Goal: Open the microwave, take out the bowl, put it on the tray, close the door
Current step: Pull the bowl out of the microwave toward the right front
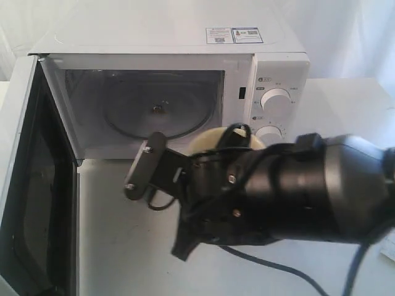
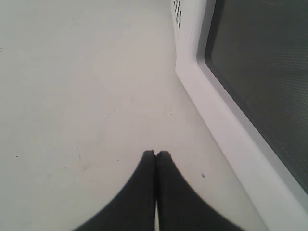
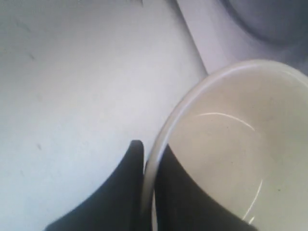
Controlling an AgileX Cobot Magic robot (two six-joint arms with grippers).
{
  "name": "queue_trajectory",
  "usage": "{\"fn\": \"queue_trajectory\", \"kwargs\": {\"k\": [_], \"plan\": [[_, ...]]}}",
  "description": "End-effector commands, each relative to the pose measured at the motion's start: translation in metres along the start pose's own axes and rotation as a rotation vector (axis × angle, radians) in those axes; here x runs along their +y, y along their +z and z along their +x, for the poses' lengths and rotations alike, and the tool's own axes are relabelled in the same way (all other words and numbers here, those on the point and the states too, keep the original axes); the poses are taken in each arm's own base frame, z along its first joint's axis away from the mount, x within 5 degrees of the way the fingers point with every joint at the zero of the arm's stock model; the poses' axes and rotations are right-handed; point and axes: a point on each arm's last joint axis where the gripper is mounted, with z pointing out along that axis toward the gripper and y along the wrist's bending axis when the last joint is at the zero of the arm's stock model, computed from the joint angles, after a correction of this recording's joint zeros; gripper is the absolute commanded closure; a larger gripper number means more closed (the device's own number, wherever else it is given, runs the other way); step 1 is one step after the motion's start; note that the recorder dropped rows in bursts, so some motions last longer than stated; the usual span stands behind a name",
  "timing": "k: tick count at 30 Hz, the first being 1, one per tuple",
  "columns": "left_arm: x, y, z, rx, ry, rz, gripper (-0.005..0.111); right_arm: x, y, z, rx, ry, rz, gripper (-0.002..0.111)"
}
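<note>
The white microwave (image 1: 185, 43) stands at the back with its door (image 1: 24, 185) swung wide open to the left, and the cavity holds only the glass turntable (image 1: 157, 111). My right gripper (image 3: 150, 156) is shut on the rim of the cream bowl (image 3: 231, 159), one finger inside and one outside. In the exterior view the bowl (image 1: 210, 140) peeks out behind the right arm (image 1: 296, 191), just in front of the cavity opening, below the dials. My left gripper (image 2: 155, 155) is shut and empty over the white table, beside the open door (image 2: 260, 62). No tray is in view.
The white table (image 1: 123, 246) stretches in front of the microwave. A black cable (image 1: 271, 265) trails under the right arm. The bulky right arm hides much of the table's middle and right. A bit of paper (image 1: 389, 250) shows at the right edge.
</note>
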Motion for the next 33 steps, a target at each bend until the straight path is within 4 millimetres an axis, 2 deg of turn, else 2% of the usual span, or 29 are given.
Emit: {"fn": "queue_trajectory", "kwargs": {"k": [1,4,6,10,17,23,33], "plan": [[0.000,0.000,0.001,-0.001,-0.008,0.000,0.107,-0.028,0.015,0.052,0.143,0.182,0.117,0.108],[0.000,0.000,0.001,-0.001,-0.008,0.000,0.107,-0.035,0.027,0.081,0.202,0.287,0.098,0.108],[0.000,0.000,0.001,-0.001,-0.008,0.000,0.107,-0.035,0.034,0.089,0.195,0.336,0.041,0.108],[0.000,0.000,0.001,-0.001,-0.008,0.000,0.107,-0.030,0.040,0.085,0.081,0.391,-0.094,0.108],[0.000,0.000,0.001,-0.001,-0.008,0.000,0.107,-0.055,0.047,0.108,0.203,0.449,-0.001,0.108],[0.000,0.000,0.001,-0.001,-0.008,0.000,0.107,-0.051,0.050,0.101,0.129,0.447,-0.088,0.108],[0.000,0.000,0.001,-0.001,-0.008,0.000,0.107,-0.054,0.049,0.110,0.214,0.419,-0.041,0.108]]}}
